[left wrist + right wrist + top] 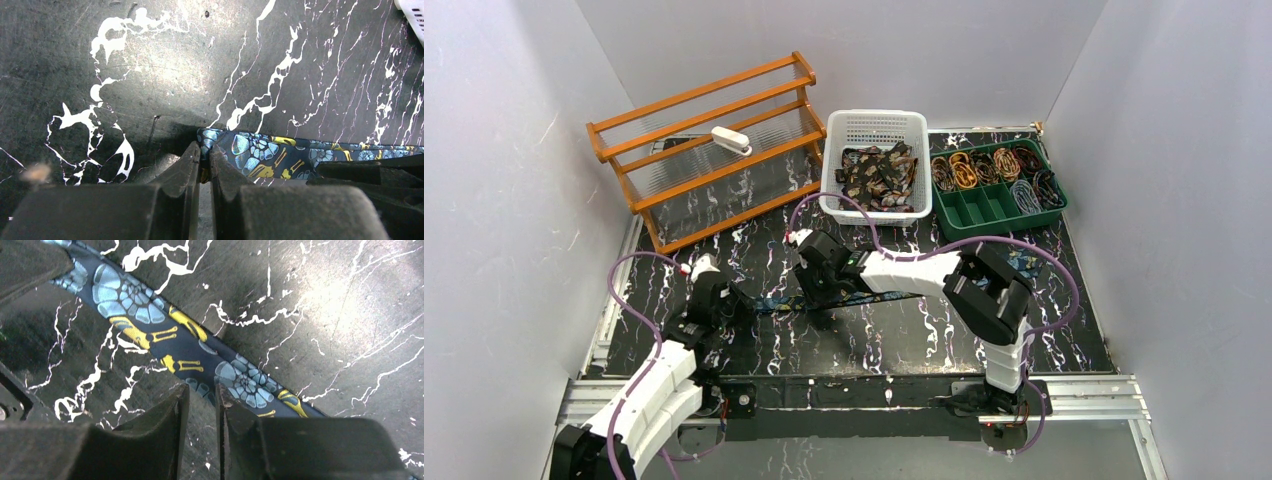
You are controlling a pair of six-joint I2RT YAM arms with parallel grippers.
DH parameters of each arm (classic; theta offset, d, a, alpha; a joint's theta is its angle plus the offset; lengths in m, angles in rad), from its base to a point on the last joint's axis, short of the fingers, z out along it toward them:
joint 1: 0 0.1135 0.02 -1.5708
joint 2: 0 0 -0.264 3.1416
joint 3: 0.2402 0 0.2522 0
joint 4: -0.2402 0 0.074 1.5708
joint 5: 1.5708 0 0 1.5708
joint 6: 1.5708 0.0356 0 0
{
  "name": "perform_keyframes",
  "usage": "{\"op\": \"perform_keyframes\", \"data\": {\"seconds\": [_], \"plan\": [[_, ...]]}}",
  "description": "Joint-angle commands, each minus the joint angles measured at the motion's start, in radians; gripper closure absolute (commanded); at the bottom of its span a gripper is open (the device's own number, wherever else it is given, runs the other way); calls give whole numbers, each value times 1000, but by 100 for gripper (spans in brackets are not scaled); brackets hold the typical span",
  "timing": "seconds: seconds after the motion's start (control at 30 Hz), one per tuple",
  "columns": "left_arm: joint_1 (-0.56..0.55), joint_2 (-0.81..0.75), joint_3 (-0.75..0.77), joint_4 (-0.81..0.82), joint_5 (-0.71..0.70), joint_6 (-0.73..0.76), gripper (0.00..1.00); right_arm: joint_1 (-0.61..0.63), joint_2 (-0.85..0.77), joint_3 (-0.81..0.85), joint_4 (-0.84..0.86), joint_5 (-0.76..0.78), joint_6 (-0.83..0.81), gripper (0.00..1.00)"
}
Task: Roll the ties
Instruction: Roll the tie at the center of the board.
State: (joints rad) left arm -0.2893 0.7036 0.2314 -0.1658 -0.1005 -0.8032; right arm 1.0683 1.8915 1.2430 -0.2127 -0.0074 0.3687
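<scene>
Blue paisley tie (776, 303), likely soft and slippery, lies stretched across the near table (874, 345), its left end clenched in our left gripper (205, 161), where we judge rolling should start; whether our right gripper's (202, 394) narrowly parted jaws hold it we cannot tell.

One dark blue paisley tie (145, 320), teal-and-gold motifs, lies unrolled, flat on the marbled tabletop (874, 340); brown ties (879, 175) heaped in white basket (879, 116); rolled ties (984, 168) in green tray (984, 207).

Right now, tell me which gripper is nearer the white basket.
Right. The right gripper is over the tie, in front of the white basket; the left gripper pinches the tie's end farther away, toward the near left.
</scene>
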Motion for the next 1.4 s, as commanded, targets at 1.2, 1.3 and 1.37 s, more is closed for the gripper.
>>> {"op": "perform_keyframes", "data": {"seconds": [1.2, 1.3, 1.37], "plan": [[5, -44, 174, -101, 80, 99, 100, 2, 54, 90, -16, -36, 141, 74], [4, -51, 166, -130, 32, 91, 100, 2, 0, 86, 40, -85, 138, 73], [4, -54, 166, -133, 22, 87, 100, 1, -18, 86, 66, -109, 144, 73]]}}
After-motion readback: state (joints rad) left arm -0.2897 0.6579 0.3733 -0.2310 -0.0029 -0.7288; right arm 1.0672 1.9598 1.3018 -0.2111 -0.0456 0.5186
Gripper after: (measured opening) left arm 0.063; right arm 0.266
